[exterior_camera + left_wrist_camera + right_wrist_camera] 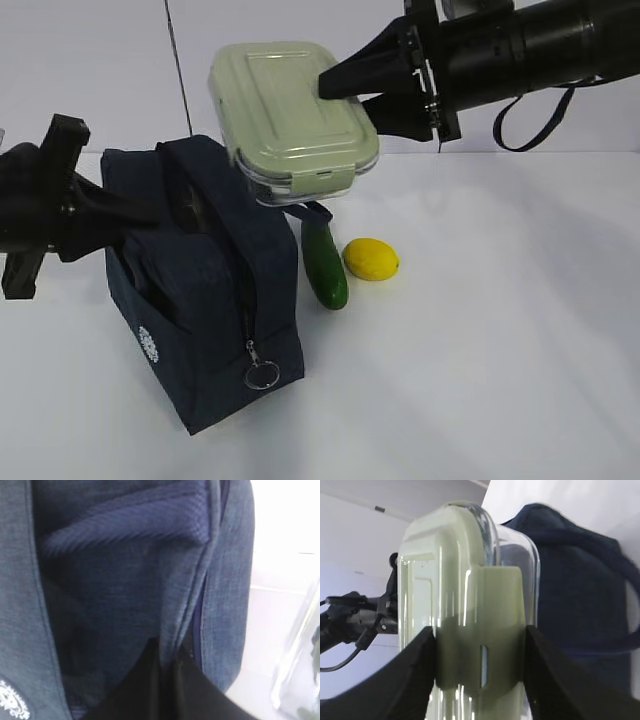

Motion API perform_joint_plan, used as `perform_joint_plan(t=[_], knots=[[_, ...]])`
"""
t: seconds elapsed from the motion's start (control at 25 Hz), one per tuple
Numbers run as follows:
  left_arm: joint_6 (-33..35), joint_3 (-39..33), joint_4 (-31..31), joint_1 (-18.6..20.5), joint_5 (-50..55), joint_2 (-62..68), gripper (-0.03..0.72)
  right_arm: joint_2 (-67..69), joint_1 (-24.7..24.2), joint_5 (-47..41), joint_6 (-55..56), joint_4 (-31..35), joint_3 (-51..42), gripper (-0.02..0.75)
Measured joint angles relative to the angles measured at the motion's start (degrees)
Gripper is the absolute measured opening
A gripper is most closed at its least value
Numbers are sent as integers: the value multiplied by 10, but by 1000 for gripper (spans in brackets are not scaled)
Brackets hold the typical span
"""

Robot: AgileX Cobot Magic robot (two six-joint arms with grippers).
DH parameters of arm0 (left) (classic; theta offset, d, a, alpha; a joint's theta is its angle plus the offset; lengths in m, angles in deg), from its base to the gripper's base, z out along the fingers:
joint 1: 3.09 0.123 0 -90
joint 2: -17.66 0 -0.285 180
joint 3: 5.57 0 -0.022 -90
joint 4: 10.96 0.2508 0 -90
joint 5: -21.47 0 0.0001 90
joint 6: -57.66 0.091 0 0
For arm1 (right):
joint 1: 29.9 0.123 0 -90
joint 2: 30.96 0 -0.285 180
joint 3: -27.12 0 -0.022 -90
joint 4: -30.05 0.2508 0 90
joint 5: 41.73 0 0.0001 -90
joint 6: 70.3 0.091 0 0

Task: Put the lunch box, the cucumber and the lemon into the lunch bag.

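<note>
Black jaws of the right gripper (385,95) clamp the rectangular clear glass lunch box with the pale sage-green snap-clip lid (290,115) across its thickness, one jaw on the lid and one on the glass underside, at the clip on one long side. The box is held clear of the white table (500,330), tilted, its long axis running across the gripper, from back left to front right toward the camera. Directly below and to the left of the box stands the boxy dark navy fabric lunch bag (205,290), its top just under the box's lower edge.

The left gripper (120,215) is closed on the bag's fabric at the upper left side and appears to pull the opening apart; the silver lining is not visible. The right arm is the nearer to the box; the coming move appears to be down and leftward into the bag mouth.

The smooth dark green cucumber (325,265) and the small bright yellow lemon (371,259) lie just right of the bag, almost touching each other, near the table's middle.
</note>
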Motion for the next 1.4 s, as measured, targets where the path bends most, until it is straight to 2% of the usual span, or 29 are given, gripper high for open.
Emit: perform_joint_plan(t=[0.2,0.56,0.84,1.16,1.4], knots=[[8,0,-7,0,5,0,-7,0,29,0,-26,26,0,407],[9,0,-10,0,26,0,-7,10,43,0,-38,41,0,407],[26,0,-36,0,38,0,-7,42,63,1,-53,41,0,407],[29,0,-41,0,50,0,-7,53,64,3,-81,20,0,408],[29,0,-50,0,66,0,-7,53,64,3,-86,-24,0,407]])
